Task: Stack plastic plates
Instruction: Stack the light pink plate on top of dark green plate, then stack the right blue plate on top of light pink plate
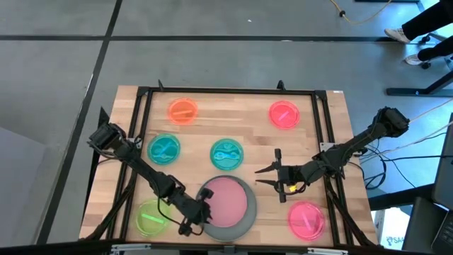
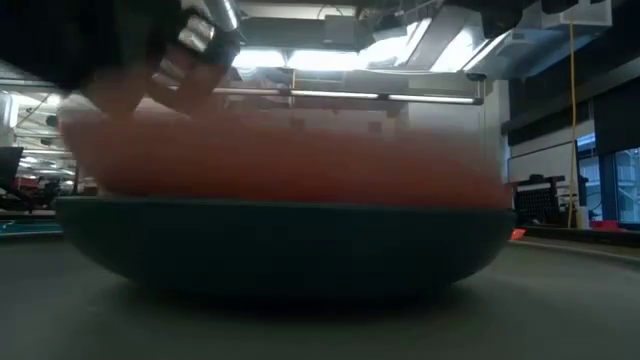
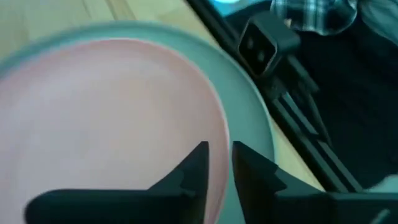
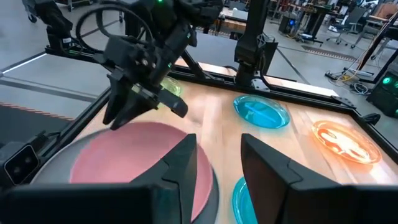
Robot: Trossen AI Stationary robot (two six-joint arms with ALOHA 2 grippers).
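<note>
Plates: one pale pink (image 1: 228, 200) in one grey (image 1: 244, 224), six small ones apart, left claw (image 1: 203, 212) slightly parted, right claw (image 1: 265, 176) open, both empty

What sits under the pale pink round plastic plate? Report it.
The pale pink round plastic plate rests inside a larger grey round plate; only the grey rim shows. Anything sandwiched between them is covered.

On the wooden table (image 1: 198, 134), a medium plate (image 1: 228, 200) sits inside a large plate (image 1: 241, 224) at the near middle. Two small plates (image 1: 183, 110) lie at the far edge, two in the middle row, one near left, one near right.
</note>
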